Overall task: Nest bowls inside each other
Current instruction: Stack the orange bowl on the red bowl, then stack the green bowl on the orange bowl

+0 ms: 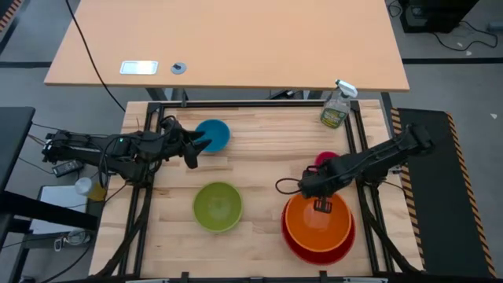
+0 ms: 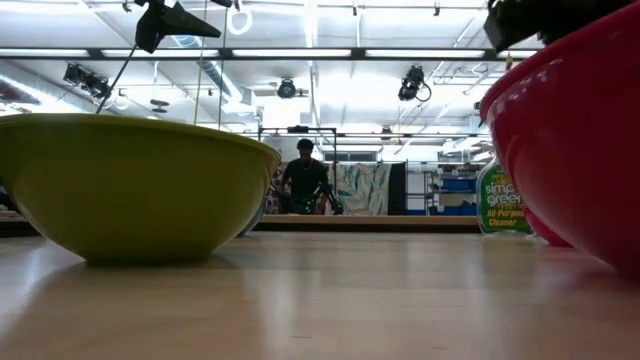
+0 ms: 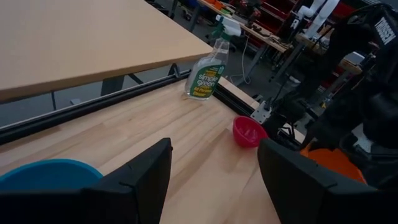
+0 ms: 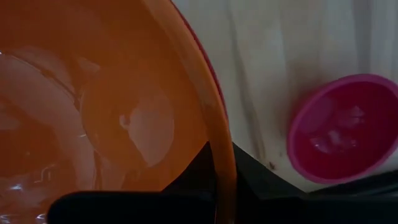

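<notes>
An orange bowl (image 1: 318, 222) lies inside a larger red bowl (image 1: 314, 253) at the table's near right, and my right gripper (image 1: 318, 196) is shut on it at its far side. The small pink bowl (image 1: 326, 159) stands on the table just beyond them. Near the middle, a lime green bowl (image 1: 218, 206) rests upright on its base. A blue bowl (image 1: 214, 134) stands at the far left. My left gripper (image 1: 198, 148) stays open above the blue bowl's left edge, with nothing between its fingers (image 3: 143, 180). My right gripper pinches the orange bowl's rim (image 4: 219, 163) on the side toward the pink bowl, with one finger inside the bowl and one outside. The fingers come from above and point down. The orange bowl stays upright within the red bowl's rim (image 4: 205, 59); whether it rests there cannot be told.
A clear spray bottle (image 1: 338, 106) stands at the table's far right corner. A black frame rail (image 3: 93, 102) runs along the far edge, with a second tabletop (image 1: 228, 39) behind it. Bare wood lies between the green bowl and the red one. A person (image 2: 305, 180) shows far off in the room.
</notes>
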You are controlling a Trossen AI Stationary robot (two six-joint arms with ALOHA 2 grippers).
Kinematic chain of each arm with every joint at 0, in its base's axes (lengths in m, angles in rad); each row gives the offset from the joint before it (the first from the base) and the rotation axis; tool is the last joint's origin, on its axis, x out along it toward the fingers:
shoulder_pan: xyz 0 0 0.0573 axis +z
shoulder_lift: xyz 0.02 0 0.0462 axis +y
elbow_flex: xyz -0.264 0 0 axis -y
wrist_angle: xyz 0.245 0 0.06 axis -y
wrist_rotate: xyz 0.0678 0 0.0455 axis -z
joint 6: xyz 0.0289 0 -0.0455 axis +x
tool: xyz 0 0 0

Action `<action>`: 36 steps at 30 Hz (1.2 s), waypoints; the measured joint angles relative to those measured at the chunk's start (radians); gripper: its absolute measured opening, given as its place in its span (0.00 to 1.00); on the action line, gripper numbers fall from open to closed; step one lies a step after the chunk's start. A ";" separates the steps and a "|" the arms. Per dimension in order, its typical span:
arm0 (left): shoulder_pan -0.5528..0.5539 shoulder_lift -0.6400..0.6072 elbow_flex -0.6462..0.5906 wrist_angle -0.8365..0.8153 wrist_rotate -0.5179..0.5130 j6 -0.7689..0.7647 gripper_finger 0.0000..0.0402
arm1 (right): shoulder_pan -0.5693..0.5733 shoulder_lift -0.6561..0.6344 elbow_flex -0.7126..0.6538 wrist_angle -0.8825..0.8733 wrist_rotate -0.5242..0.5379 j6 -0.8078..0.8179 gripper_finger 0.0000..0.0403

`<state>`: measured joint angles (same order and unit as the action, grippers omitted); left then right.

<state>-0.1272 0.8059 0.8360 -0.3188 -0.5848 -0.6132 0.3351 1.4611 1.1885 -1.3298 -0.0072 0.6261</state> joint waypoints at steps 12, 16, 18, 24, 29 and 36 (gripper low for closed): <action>0.000 0.000 0.000 -0.001 0.007 0.000 0.60 | 0.000 0.058 0.000 -0.007 0.039 0.051 0.07; 0.000 0.000 0.000 -0.001 0.007 0.000 0.60 | 0.000 0.048 0.000 -0.009 0.050 0.063 0.13; 0.000 0.000 0.000 -0.001 0.007 0.000 0.60 | 0.000 0.049 0.000 -0.013 0.047 0.057 0.17; 0.000 0.000 0.000 0.000 0.033 0.000 0.60 | 0.000 0.050 0.000 -0.033 0.011 0.054 0.29; 0.000 0.000 0.000 0.000 0.058 -0.001 0.60 | -0.002 0.050 0.000 -0.067 -0.056 0.072 0.34; 0.000 0.000 0.000 0.000 0.059 0.015 0.60 | -0.004 0.025 0.012 -0.100 -0.083 0.143 0.37</action>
<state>-0.1276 0.8059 0.8364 -0.3191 -0.5255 -0.5981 0.3314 1.4862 1.2002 -1.4296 -0.0902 0.7692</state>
